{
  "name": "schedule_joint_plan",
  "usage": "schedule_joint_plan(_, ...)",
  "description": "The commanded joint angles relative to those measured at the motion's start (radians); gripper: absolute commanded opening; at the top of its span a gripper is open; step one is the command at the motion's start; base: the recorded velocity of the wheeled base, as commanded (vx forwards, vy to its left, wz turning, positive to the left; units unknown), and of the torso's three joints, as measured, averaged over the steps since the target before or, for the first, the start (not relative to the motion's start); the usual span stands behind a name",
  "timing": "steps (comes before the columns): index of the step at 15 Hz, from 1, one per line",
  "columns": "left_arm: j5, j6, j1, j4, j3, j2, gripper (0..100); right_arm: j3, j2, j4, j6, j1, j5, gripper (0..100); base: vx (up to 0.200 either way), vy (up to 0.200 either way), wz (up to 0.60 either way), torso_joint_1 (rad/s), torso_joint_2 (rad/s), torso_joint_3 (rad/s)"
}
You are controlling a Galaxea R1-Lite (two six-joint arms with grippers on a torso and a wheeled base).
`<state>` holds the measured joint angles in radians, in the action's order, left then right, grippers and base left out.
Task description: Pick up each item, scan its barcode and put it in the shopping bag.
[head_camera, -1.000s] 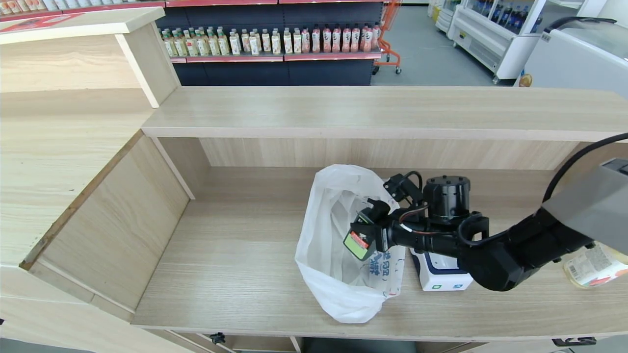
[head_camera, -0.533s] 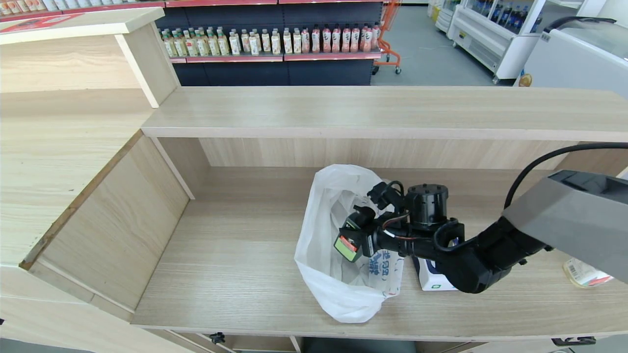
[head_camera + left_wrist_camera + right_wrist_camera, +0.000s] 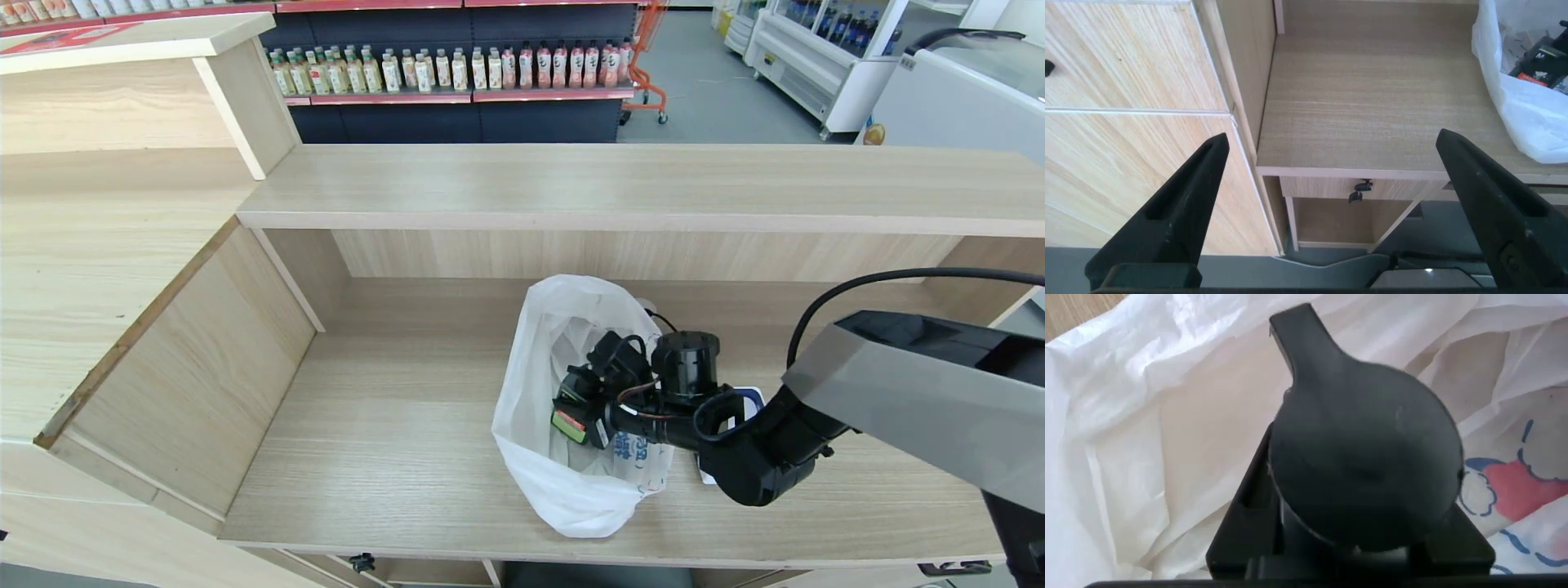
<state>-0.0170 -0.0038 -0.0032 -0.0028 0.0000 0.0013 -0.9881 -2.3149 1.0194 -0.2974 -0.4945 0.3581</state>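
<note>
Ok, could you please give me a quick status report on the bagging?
Left hand open, before the wooden counter. Right hand shut on small green-and-red labelled pump bottle, inside white plastic shopping bag. Nothing in the way.

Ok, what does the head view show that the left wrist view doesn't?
Head view: the raised ledge behind the counter and, beyond it, the bottle shelf.
Left wrist view: the left gripper, open, off the counter's near edge, and a key under that edge.
Both: the counter, the bag on it, and the right gripper inside the bag, shut on an item. In the wrist view that gripper is just a dark glimpse at the bag's mouth.
</note>
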Motion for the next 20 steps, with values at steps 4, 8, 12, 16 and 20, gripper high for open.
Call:
schedule_joint_plan(4, 0.000, -0.001, 0.000, 0.000, 0.000, 0.000, 100, -0.061, -0.046, -0.007, -0.006, -0.004, 0.021, 100, 0.000, 0.000, 0.00, 0.000, 0.00, 0.000)
schedule_joint_plan(8, 0.000, -0.001, 0.000, 0.000, 0.000, 0.000, 100, -0.058, 0.019, -0.018, 0.014, 0.008, 0.065, 100, 0.000, 0.000, 0.00, 0.000, 0.00, 0.000)
schedule_joint_plan(12, 0.000, -0.001, 0.000, 0.000, 0.000, 0.000, 100, 0.045, 0.242, -0.031, 0.100, 0.043, 0.117, 100, 0.000, 0.000, 0.00, 0.000, 0.00, 0.000)
schedule_joint_plan(16, 0.000, -0.001, 0.000, 0.000, 0.000, 0.000, 100, 0.218, 0.511, -0.091, 0.185, 0.129, 0.104, 100, 0.000, 0.000, 0.00, 0.000, 0.00, 0.000)
schedule_joint_plan(20, 0.000, -0.001, 0.000, 0.000, 0.000, 0.000, 100, 0.356, 0.818, -0.367, 0.238, 0.284, -0.188, 100, 0.000, 0.000, 0.00, 0.000, 0.00, 0.000)
